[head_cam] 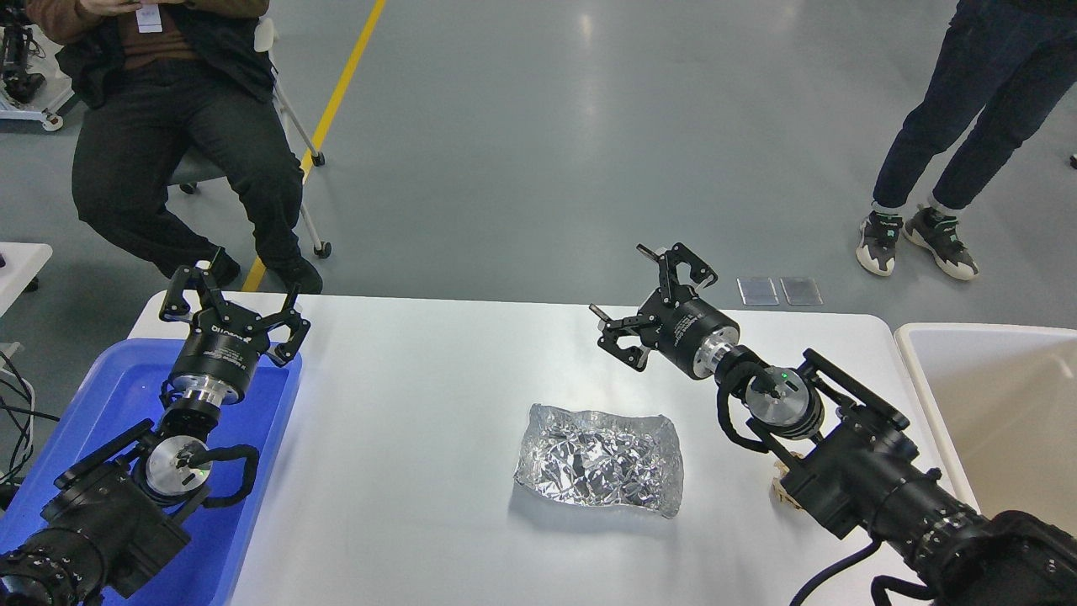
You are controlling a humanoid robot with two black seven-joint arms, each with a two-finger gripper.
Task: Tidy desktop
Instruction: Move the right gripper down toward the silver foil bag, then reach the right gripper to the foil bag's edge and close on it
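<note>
The right hand (pixel 652 307) is seen held above the far middle of the counter (pixel 421 379), its two fingers spread wide apart and nothing held between them. The crumpled foil tray (pixel 599 459) lies nearer the robot than this hand and slightly toward the robot's left, resting flat on the white surface, well apart from both bins. Its long axis runs roughly left to right across the counter. A small pale object (pixel 787 492) is partly hidden under the right forearm; what it is cannot be told. The left hand (pixel 234 307) is poised over the far end of the blue tray (pixel 278 421) at the counter's left edge, its fingers likewise spread and empty. The beige tub (pixel 925 396) stands at the right edge. The right hand is judged the nearer to the foil, so a pull back toward the robot and a descent, with the fingers set across the shorter span, would probably be called for.
</note>
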